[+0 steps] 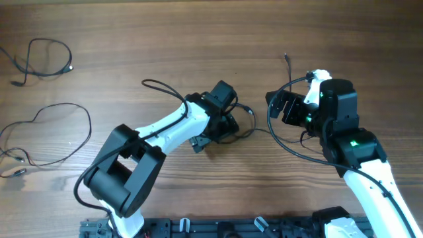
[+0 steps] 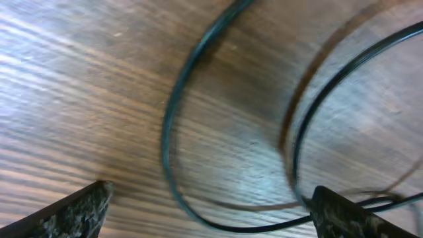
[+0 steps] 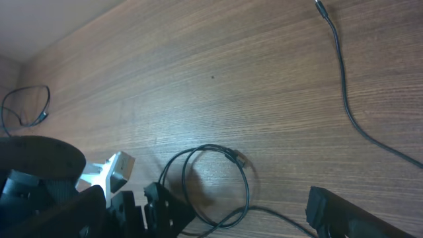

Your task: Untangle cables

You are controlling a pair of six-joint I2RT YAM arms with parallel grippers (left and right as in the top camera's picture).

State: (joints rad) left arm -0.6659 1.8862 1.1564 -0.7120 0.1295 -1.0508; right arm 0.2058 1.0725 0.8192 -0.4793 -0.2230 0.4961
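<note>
Your left gripper stands wide with nothing in it, low over the table. In the left wrist view its two fingertips frame a curl of the centre cable, and one arc of that wire passes right beside the right-hand fingertip. Your right gripper is just as wide and just as empty, hanging close by and facing the left one across a small gap. The centre cable is the relation to watch. Its loop, with a silvery plug on the rim, lies directly under and just ahead of the left fingers. From there the wire runs along the table toward the right arm, passes under the right gripper and climbs away to a free plug end on the far side. So the long axis runs left to right and then bends away from you. The left arm is nearer the loop; the right arm is nearer the straight tail. The upper-left cable and the lower-left cable lie well apart from this one and from each other, each a loose open curl, so they look done. Closing the left fingers on the arc beside them seems the likely next move, but whether the loop crosses itself in a knot you cannot tell from here.
</note>
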